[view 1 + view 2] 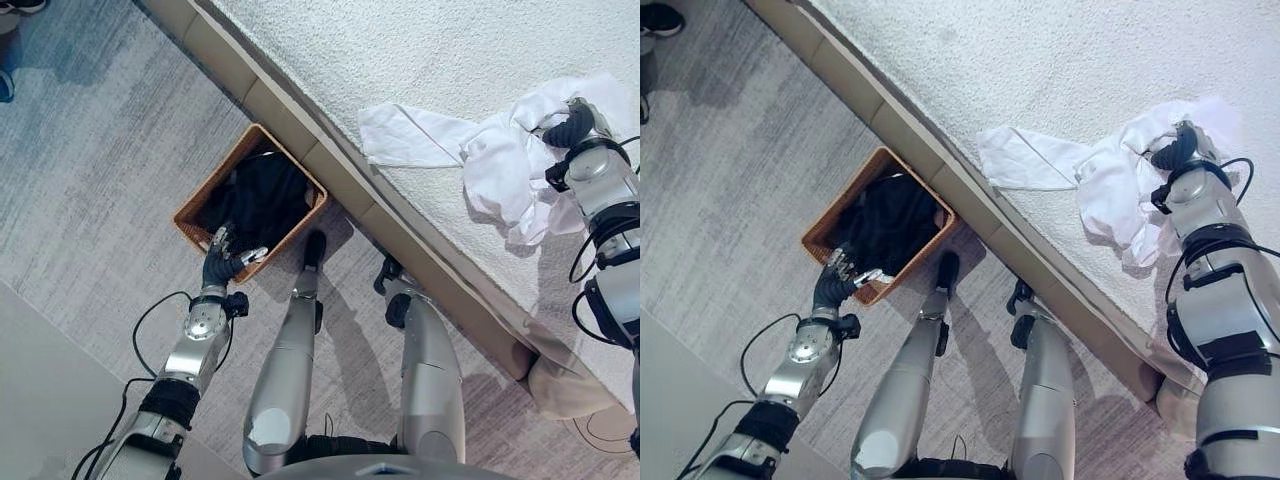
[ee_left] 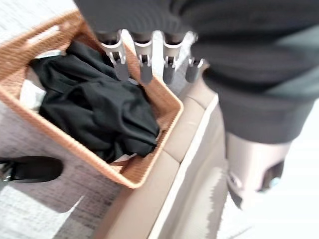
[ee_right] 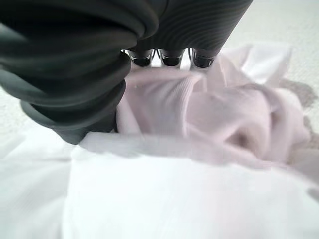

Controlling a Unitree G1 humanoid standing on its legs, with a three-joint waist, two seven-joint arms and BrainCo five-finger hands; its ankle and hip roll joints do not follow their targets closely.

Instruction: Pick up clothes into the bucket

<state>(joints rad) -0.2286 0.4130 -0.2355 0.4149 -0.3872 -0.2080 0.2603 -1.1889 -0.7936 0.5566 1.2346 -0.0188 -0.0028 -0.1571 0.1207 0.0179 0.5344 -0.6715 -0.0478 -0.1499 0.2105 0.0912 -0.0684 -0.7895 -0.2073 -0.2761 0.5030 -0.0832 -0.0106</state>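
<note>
**Right hand down in white cloth on the bed; basket waits on the floor to the left**

White garment [image 1: 500, 160] lies crumpled on the bed [image 1: 420, 60], a flat flap trailing left. Right hand [image 1: 1180, 150] is sunk in the bunched part; fingers buried in folds, so I cannot tell whether they have closed. Left hand [image 1: 225, 262] hovers over the near corner of the wicker basket [image 1: 205, 195], fingers straight, holding nothing. Black clothes [image 2: 94, 109] already inside.

Judgement: gather a thick bunch, not a single layer; lift high so the trailing flap clears the bed edge [image 1: 330, 165] before swinging left.
</note>
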